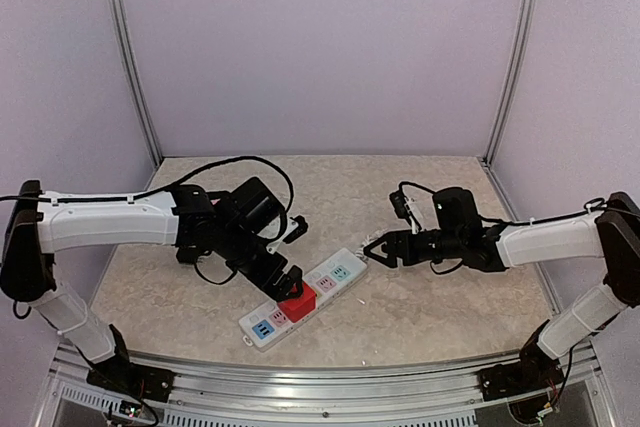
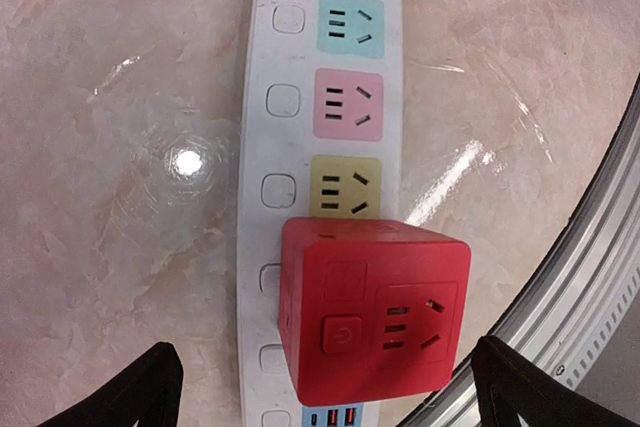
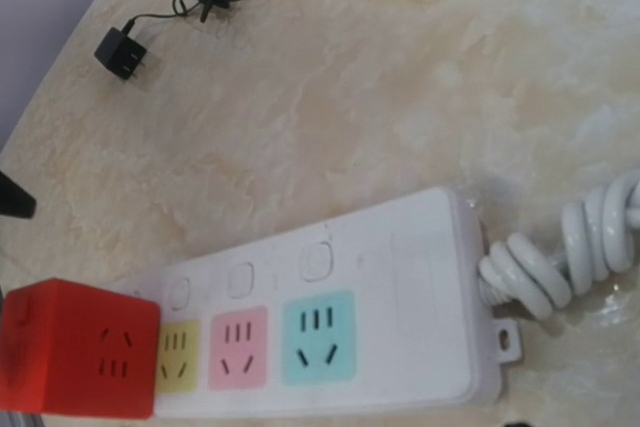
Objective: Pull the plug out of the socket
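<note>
Left gripper (image 2: 330, 387) is wide open, with one finger on each side of the red plug (image 2: 370, 312), not touching it. The red plug sits in the long white socket (image 2: 265, 47), which lies slanted on the bench (image 1: 430, 317). Right gripper (image 1: 372, 249) is open too and holds nothing, near the end of the socket where the cord (image 3: 560, 257) is. Far off lies a black charger (image 3: 122, 52).

Red cube plug (image 2: 375, 312) on a white socket (image 3: 400, 292) with mint, pink, yellow and blue faces and a white cord (image 3: 565, 257); beige marbled table (image 3: 400, 77); black adapter (image 3: 122, 52) at far left.
</note>
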